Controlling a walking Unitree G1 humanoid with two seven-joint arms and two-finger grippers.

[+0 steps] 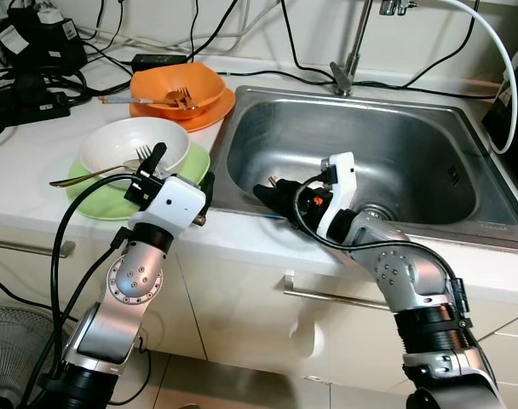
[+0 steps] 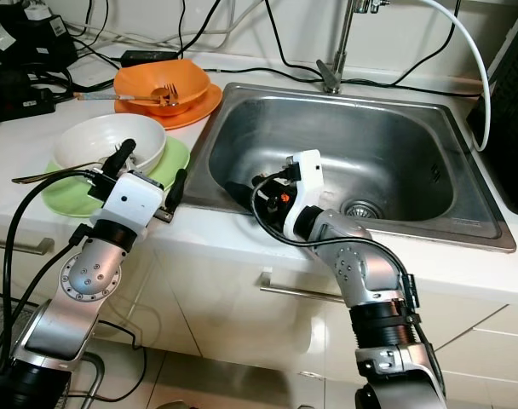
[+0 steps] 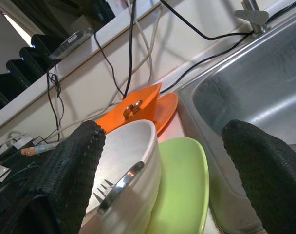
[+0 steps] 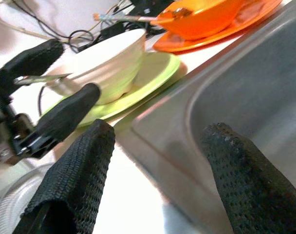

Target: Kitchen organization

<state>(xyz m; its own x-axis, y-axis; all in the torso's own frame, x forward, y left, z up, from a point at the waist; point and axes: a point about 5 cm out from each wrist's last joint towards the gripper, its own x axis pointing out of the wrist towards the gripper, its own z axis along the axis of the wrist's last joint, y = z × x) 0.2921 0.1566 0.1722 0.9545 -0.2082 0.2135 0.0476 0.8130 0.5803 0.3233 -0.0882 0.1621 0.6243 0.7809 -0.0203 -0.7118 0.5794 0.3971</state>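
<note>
- Left gripper (image 1: 181,173) spread wide, empty, at white bowl (image 1: 114,141) w/ fork, on green plate (image 1: 189,164).
- Right gripper (image 2: 242,192) open, empty, over sink (image 1: 412,153) front-left rim.
- Orange bowl (image 1: 161,85) on orange plate behind; cables along wall.

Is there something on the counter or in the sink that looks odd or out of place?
Mainly the cables: black cords run across the wet-area counter behind the sink, and a power strip lies near the orange bowl. Nothing is spilled or broken.

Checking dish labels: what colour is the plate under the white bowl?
Light green plate; clearest in the left eye view.
</note>
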